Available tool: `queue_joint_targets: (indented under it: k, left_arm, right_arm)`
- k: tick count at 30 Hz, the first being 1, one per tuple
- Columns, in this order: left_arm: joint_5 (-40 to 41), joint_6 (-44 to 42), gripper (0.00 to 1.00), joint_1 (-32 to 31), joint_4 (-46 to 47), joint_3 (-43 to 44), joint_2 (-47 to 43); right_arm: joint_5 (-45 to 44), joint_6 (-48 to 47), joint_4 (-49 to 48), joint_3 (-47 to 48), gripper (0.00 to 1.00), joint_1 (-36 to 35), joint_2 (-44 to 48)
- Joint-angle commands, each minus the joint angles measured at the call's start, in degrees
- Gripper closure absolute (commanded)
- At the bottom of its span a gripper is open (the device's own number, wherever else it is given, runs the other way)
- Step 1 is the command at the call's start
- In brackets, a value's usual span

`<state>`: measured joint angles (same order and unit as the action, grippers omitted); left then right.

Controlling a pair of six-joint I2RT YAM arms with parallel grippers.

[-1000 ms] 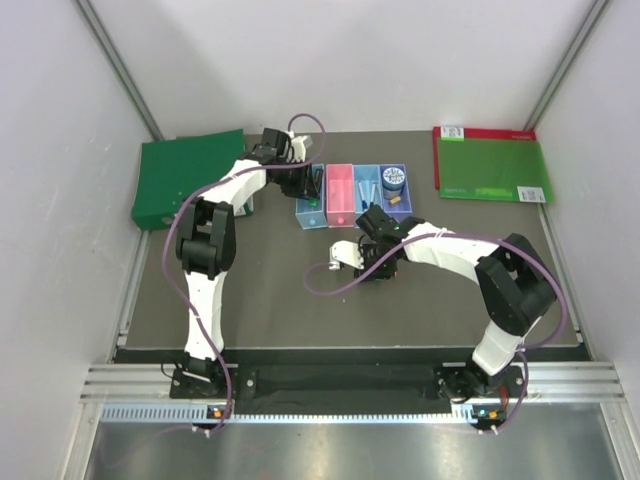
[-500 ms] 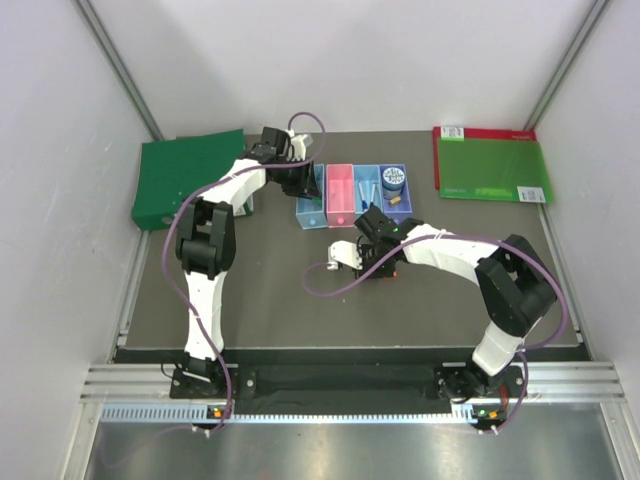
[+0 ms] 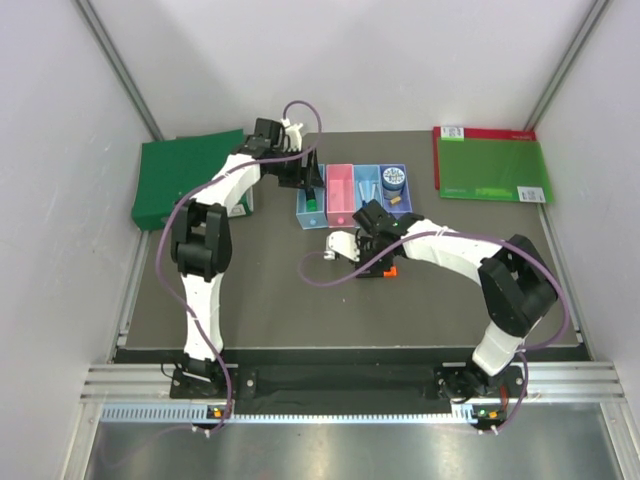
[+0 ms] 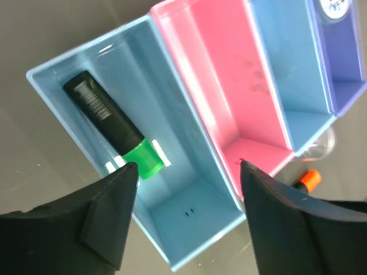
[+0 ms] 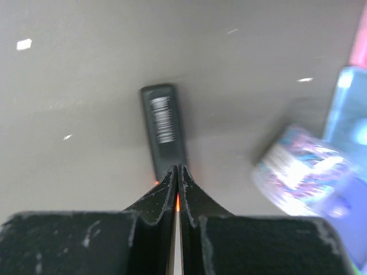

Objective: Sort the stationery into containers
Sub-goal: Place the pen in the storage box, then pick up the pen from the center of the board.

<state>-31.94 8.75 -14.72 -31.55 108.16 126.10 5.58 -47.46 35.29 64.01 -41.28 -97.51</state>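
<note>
— Which sorting step are you on?
— Your left gripper [image 4: 188, 167] hangs open over the leftmost tray [image 4: 189, 200], near the far edge of the table [image 3: 260, 300]. The green-capped highlighter [image 4: 109, 123] lies inside, so that one looks done.
— And next?
— Your right gripper [image 5: 178, 169] is pinched closed over the orange-capped highlighter [image 5: 163, 123] mid-table, seemingly holding nothing. Reopen and straddle it.

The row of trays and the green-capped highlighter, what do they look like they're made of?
The row of trays looks like thin translucent plastic with a glossy finish: light glows through the walls and glints along the rims. The green-capped highlighter is probably hard plastic, with a matte black barrel carrying a printed barcode and a shinier green cap.
</note>
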Motion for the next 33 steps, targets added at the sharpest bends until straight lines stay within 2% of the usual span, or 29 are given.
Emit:
queue_joint_targets:
  k: [1,2,9,10,11,12,14,17,18,21,27,33]
  left_arm:
    - [-3.0,-1.3,0.16,-0.2,-1.8,4.1,-6.0]
    - [-3.2,-1.7,0.01,0.0,-2.0,4.2,-7.2]
    - [-3.1,-3.7,0.01,1.5,-3.5,1.4,-12.1]
    - [-3.0,-4.0,0.01,2.0,-4.1,1.2,-12.6]
    - [-2.9,-4.8,0.01,2.2,-4.6,1.1,-13.4]
    - [-2.9,-5.2,0.01,2.3,-5.2,1.2,-13.9]
    - [-2.6,-6.2,0.01,3.2,-6.6,1.1,-15.1]
    - [-1.5,-7.8,0.01,4.5,-8.6,0.7,-17.0]
    - [-0.8,-8.1,0.01,4.9,-9.0,0.3,-17.6]
    - [0.1,-10.2,0.01,6.1,-10.7,-0.5,-19.7]
    - [0.8,-13.1,0.01,7.6,-13.0,-2.4,-24.2]
    - [1.0,-15.9,0.01,8.0,-16.3,-2.2,-27.5]
  right_arm:
    - [-0.2,6.0,0.1,6.2,1.00,-0.8,4.5]
    - [-0.3,6.7,0.6,6.9,1.00,-0.8,5.3]
    - [0.4,9.4,3.9,11.8,1.00,-0.8,7.0]
    - [0.1,8.8,4.0,11.3,0.96,-0.8,7.0]
    - [-0.2,8.1,4.1,10.8,0.89,-0.9,6.9]
    - [-0.4,7.2,4.3,9.2,0.71,-0.8,6.9]
    - [-1.1,5.5,3.2,7.1,0.65,-0.7,6.8]
    - [-0.5,3.2,2.4,3.8,0.45,-0.5,6.5]
    - [-0.3,2.6,2.2,2.5,0.34,-0.5,6.5]
    - [-0.4,1.3,0.8,0.5,0.22,-0.5,6.2]
    - [-0.6,0.0,-1.3,-0.9,0.13,-0.4,4.1]
    - [0.3,-1.1,-2.2,-1.0,0.12,-0.4,0.8]
